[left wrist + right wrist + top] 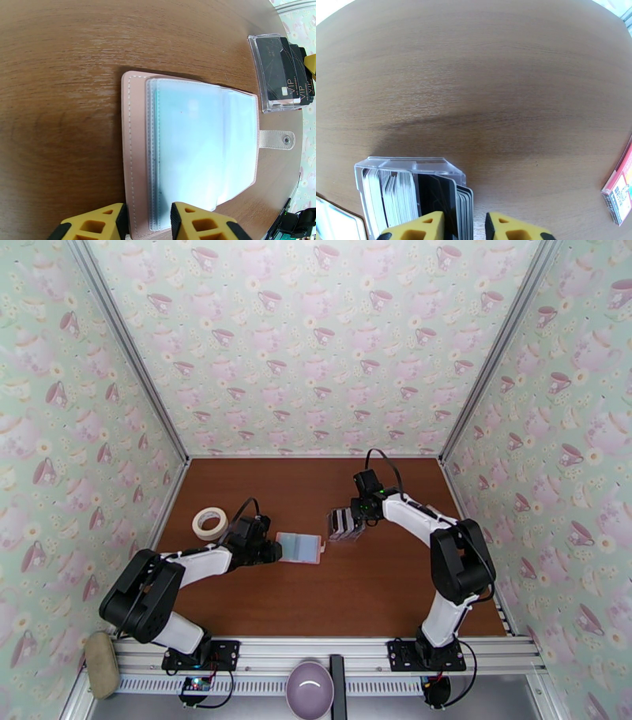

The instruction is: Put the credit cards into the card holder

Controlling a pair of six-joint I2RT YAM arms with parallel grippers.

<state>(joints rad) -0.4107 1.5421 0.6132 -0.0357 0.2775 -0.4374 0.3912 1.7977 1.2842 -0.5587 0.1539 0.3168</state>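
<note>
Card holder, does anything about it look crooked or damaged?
No damage shows. The card holder lies open and flat; its clear sleeves are fanned slightly out of square, and the snap tab sticks out unfastened at one side.

Bright, even light; pale glare on table [98, 43]; wrist views fisheye-bent.

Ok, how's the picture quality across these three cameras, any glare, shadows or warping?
Top external: even light, sharp, the card holder plain to see. Left wrist: wide-lens bending, a pale sheen on the table, the holder's plastic sleeves hazy. Right wrist: a dark shadow band across the wood above the clear card stand, a blown-out white upper-left corner.
</note>
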